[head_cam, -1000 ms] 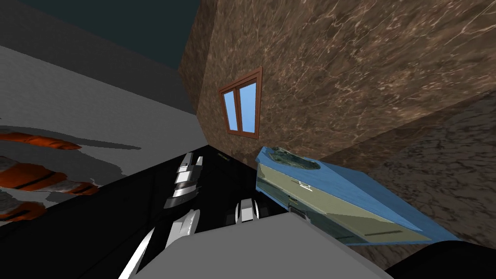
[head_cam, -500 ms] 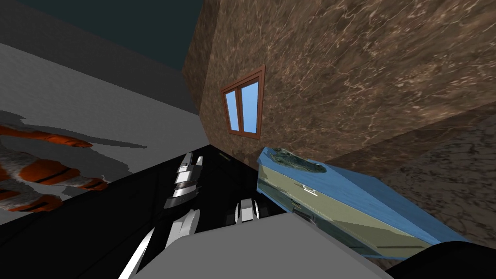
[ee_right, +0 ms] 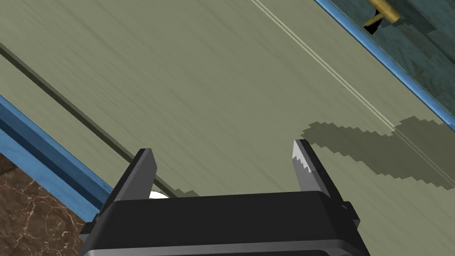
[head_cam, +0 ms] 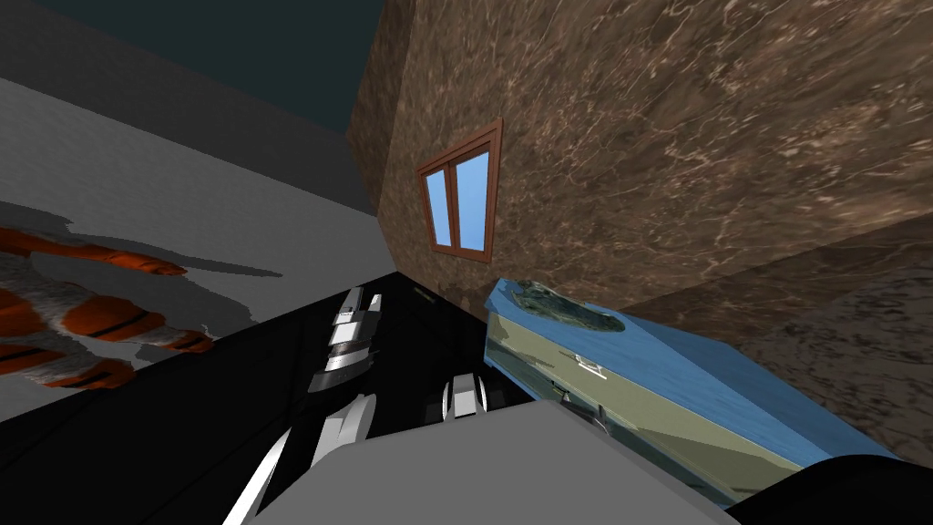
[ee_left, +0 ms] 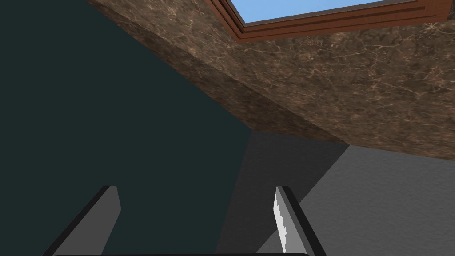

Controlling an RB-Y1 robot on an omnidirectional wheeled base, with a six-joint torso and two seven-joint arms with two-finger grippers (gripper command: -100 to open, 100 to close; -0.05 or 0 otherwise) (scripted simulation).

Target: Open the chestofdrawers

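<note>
The chest of drawers (head_cam: 638, 401) is blue with olive-green fronts and stands slanted against the brown marbled wall, right of my chest. A small pale handle (head_cam: 590, 366) shows on its front. My right gripper (ee_right: 223, 149) is open and points at the flat olive front (ee_right: 213, 75), close to it, with nothing between the fingers. A thin seam crosses that front, and a gold handle (ee_right: 382, 13) sits far off past the blue edge. My left gripper (ee_left: 195, 189) is open and empty. The left forearm (head_cam: 351, 333) reaches forward, left of the chest of drawers.
A brown-framed window (head_cam: 460, 202) is set in the marbled wall above the chest of drawers. An orange and white striped thing (head_cam: 82, 314) lies at the far left on a grey surface. A black area (head_cam: 182, 428) spreads under my left arm.
The whole head view has shifted: I have moved. The chest of drawers now sits a little further right and lower, the striped thing further right. The left arm looks unchanged; the right gripper's fingers show a little further right.
</note>
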